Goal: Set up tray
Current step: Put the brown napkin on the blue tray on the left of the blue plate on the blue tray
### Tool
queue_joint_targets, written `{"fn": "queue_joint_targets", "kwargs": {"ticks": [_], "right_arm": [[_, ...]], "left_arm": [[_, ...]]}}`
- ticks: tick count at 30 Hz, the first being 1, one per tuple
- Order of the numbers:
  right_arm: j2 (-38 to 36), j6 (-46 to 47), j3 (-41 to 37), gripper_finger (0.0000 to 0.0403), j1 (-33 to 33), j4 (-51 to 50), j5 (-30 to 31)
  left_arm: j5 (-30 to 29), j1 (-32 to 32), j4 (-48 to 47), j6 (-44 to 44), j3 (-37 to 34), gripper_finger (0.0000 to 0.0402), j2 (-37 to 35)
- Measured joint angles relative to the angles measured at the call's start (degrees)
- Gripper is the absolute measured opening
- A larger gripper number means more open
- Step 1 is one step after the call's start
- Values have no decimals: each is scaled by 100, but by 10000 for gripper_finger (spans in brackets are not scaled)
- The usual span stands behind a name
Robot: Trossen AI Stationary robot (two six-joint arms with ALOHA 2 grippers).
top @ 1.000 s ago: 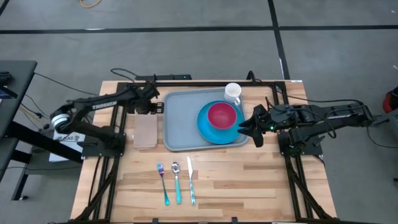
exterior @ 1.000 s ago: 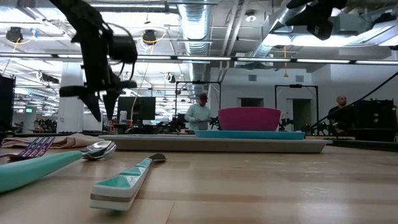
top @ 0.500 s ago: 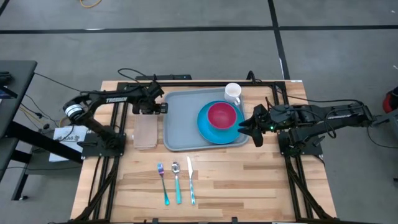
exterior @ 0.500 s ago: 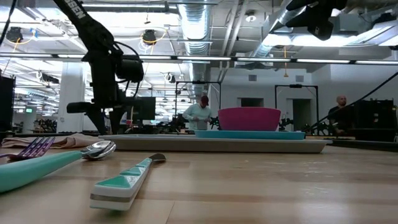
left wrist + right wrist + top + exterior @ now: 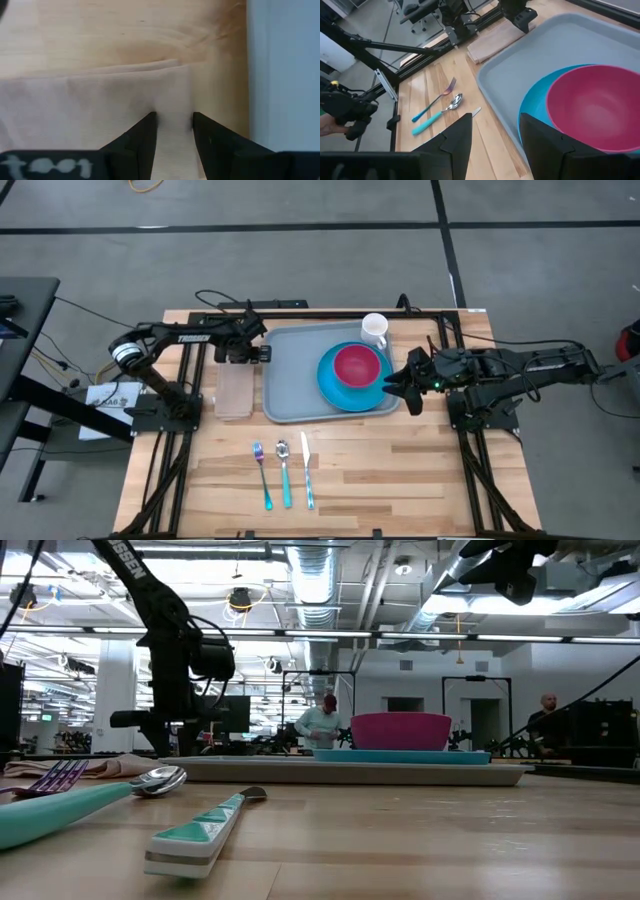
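Tray half laid — napkin next

Tray (image 5: 300, 385) sits mid-table, already carrying plate (image 5: 345, 385) and bowl (image 5: 356, 366). Left gripper (image 5: 173, 120), fingers spread, hovers over the napkin (image 5: 235, 391) beside it — likely pinching next. Right gripper (image 5: 398, 384) waits, parted, at the tray's right edge.

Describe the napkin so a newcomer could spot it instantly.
Find the big grey-blue tray mid-table; the napkin lies on bare wood just off its left edge, under the left gripper. It is the only tan, soft, flat rectangle there.
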Motion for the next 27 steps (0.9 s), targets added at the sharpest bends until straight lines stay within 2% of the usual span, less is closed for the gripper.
{"fn": "queue_joint_targets", "kwargs": {"ticks": [9, 13, 19, 27], "right_arm": [[-2, 49, 0, 155, -4, 4, 0], [-1, 54, 0, 155, -7, 6, 0], [0, 54, 0, 155, -6, 8, 0], [-1, 52, 0, 155, -6, 8, 0]], "left_arm": [[-83, -11, -31, 32, 6, 117, 106], [-124, -9, -55, 35, 4, 86, 110], [-154, -4, -20, -4, 0, 12, 117], [-93, -4, -108, 110, 106, 3, 63]]}}
